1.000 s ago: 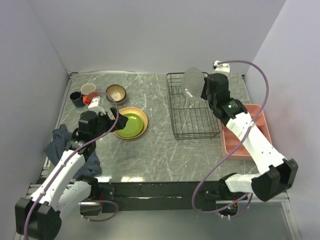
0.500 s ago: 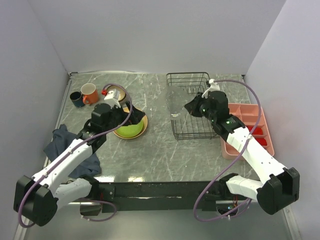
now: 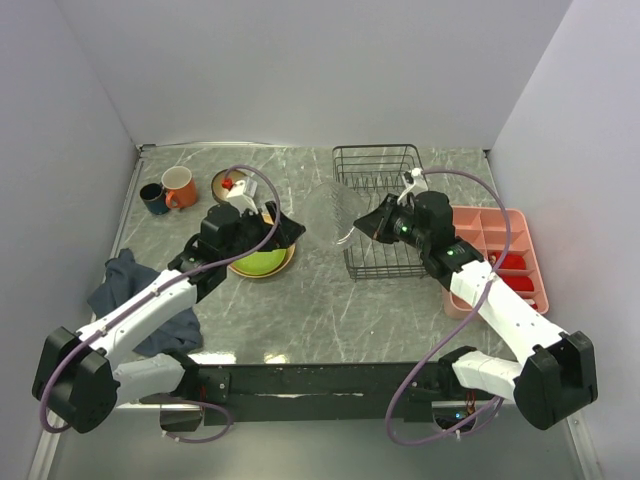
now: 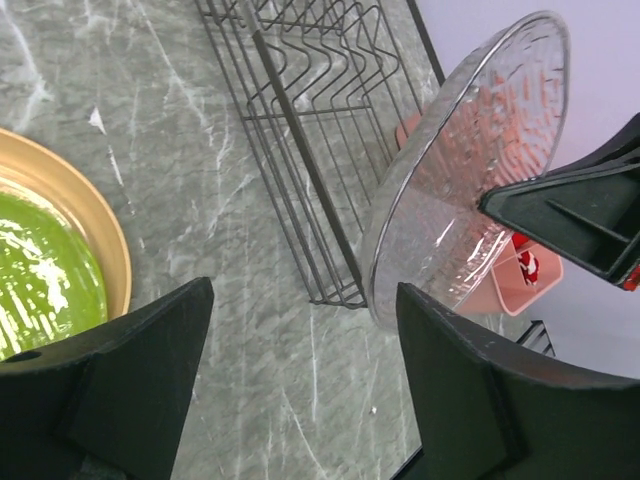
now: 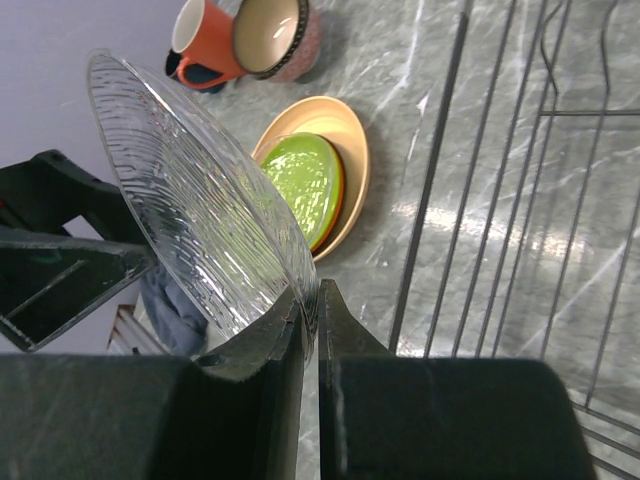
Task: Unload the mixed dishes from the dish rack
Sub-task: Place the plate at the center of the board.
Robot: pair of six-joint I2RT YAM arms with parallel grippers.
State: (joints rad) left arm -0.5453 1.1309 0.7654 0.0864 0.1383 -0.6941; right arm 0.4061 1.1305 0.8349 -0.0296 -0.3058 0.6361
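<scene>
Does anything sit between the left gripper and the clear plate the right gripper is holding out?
Nothing visible does. The left gripper faces the clear plate across open air above the table. The dish rack lies beyond the plate, off the path.

Bright even light, glare on plate (image 5: 200,215)

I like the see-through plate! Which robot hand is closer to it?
Right. The right gripper pinches the clear plate by its rim; the left gripper is open close beside it, not yet gripping it.
</scene>
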